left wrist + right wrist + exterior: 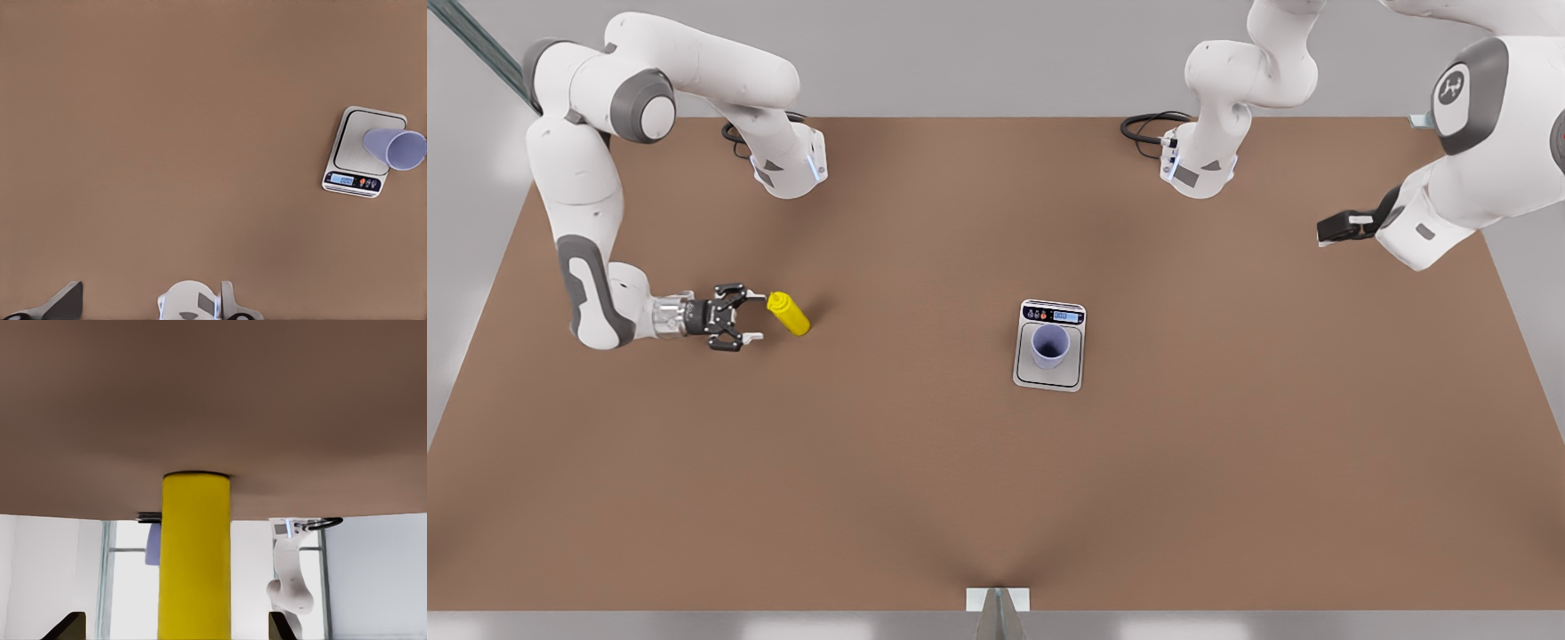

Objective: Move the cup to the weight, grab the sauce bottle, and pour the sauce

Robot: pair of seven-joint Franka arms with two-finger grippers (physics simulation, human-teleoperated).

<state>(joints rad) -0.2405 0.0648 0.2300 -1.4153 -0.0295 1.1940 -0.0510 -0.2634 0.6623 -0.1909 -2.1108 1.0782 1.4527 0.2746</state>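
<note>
The yellow sauce bottle [789, 313] stands on the brown table at the front view's left. My right gripper [749, 316] is level with it and open, its fingertips on either side of the bottle's near side without touching it. In the right wrist view the sauce bottle [194, 553] rises between the two dark fingertips [70, 625]. The lavender cup [1050, 345] stands upright on the weight [1048, 380], a silver scale at mid-table. My left gripper [1336, 229] hangs raised at the front view's right, open and holding nothing; its view looks down on the cup [395, 149] and the weight [357, 143].
Both arm bases [787, 164] [1199, 164] stand at the far edge of the table, with black cables beside them. Bare brown table top [996, 498] stretches between the bottle and the scale and in front of both.
</note>
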